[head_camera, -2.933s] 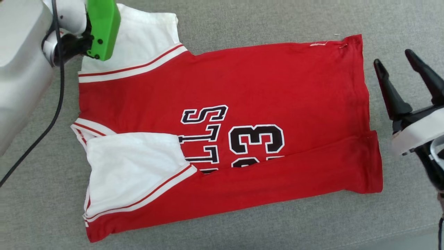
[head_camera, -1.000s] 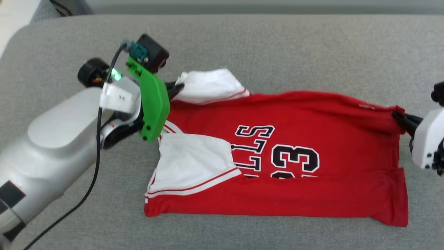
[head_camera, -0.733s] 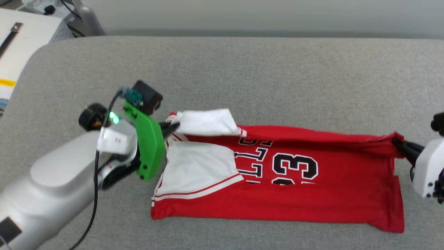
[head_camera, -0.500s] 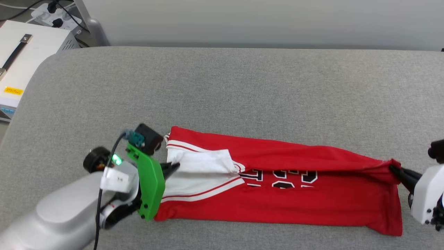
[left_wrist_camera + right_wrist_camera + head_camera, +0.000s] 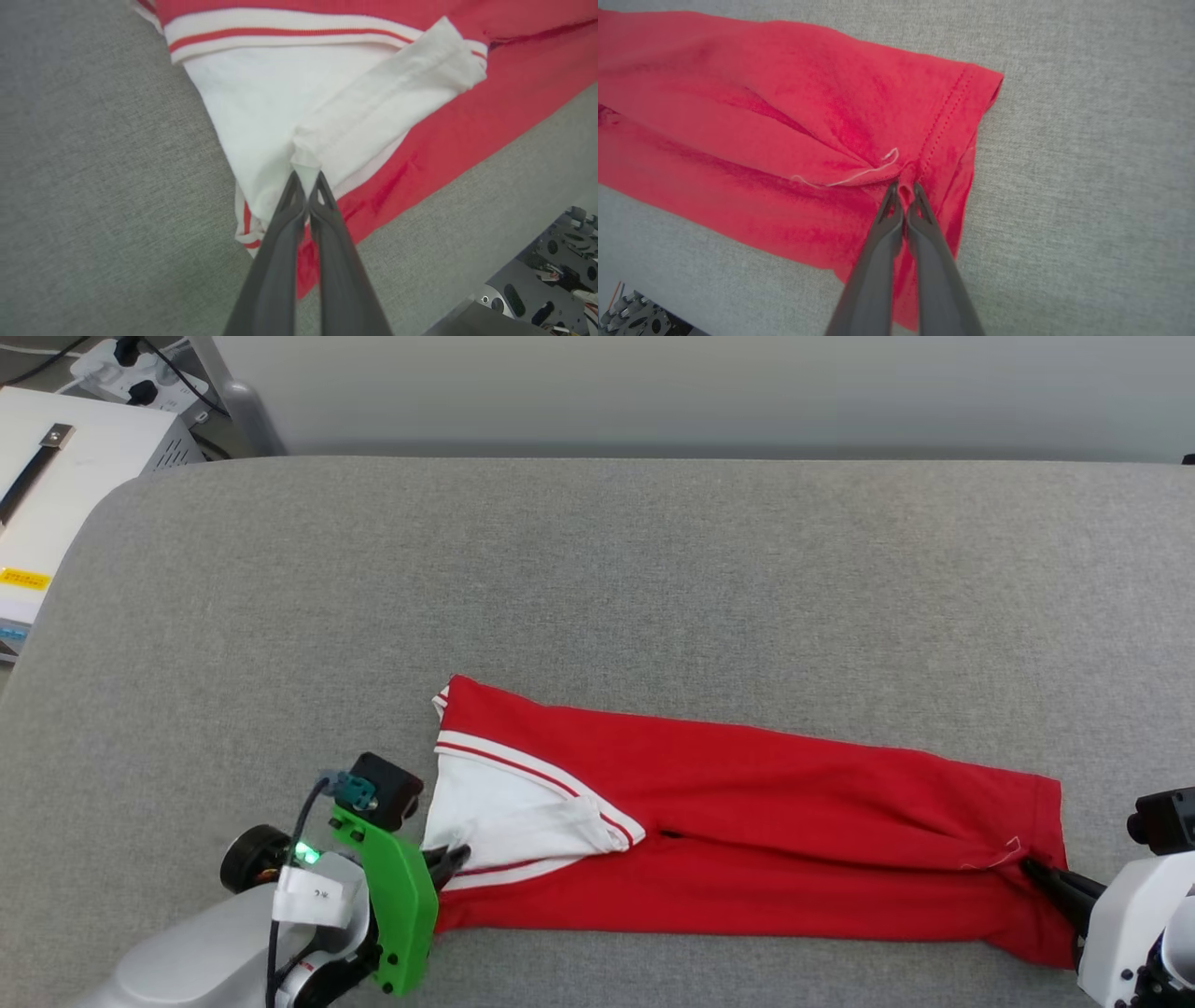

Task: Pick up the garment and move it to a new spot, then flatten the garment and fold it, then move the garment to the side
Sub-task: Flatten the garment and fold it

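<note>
Folded garment [image 5: 747,821] spans the near edge of the bench [image 5: 597,579]; the broad grey surface beyond is open to passage. White box [image 5: 65,495] off far-left corner; wall [image 5: 653,392] bounds far side.

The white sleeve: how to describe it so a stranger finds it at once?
A folded red jersey T-shirt lies across the grey fabric surface. At its left end is the white short sleeve, pinched by the left pincer: the one broad white area on red cloth.

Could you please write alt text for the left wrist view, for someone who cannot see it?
The left gripper, shut, pinches the edge of a white sleeve on a red jersey-style T-shirt with red-and-white striped trim, lying on a grey fabric surface.
</note>
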